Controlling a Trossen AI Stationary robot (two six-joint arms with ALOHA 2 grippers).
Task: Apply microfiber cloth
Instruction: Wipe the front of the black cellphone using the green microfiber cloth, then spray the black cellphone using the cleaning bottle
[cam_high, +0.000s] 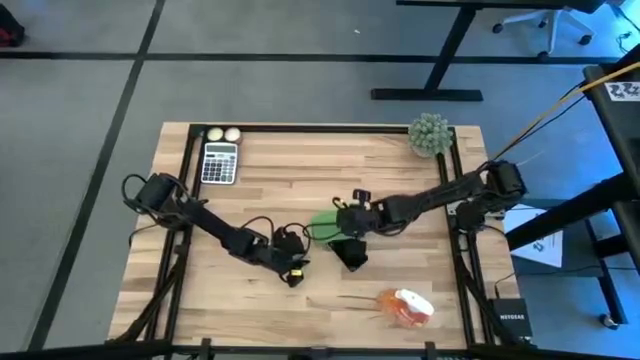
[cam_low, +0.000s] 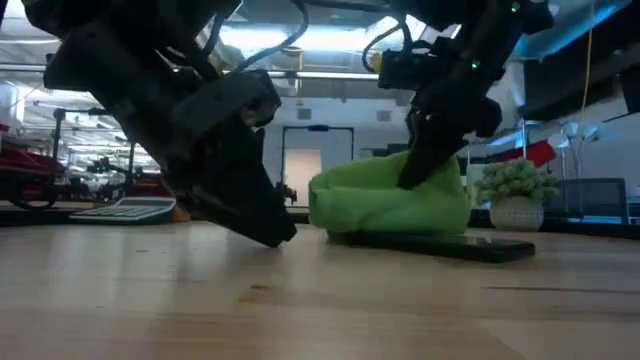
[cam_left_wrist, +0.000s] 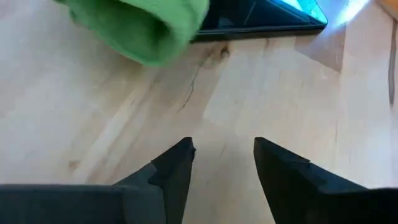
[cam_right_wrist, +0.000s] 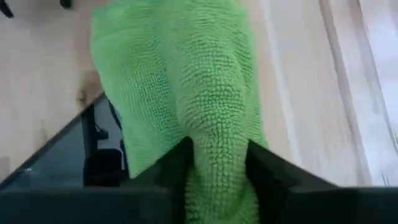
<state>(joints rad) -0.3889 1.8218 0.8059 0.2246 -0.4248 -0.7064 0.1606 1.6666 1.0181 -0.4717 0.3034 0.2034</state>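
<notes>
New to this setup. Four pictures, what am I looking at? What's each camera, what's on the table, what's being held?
It is a two-armed robot at a wooden table. One camera looks straight down, one sits at table height, and one rides on each wrist.

The right tool is shut on a bright green microfiber cloth, a fold of it pinched between its fingers. The cloth lies bunched on one end of a black phone lying flat near the table's middle.

The left tool is open and holds nothing; it hangs low over bare wood beside the cloth.

Also on the table: a calculator and two small pale balls at the far left, a spiky ball plant at the far right, and an orange and white object near the front edge that I cannot identify.
</notes>
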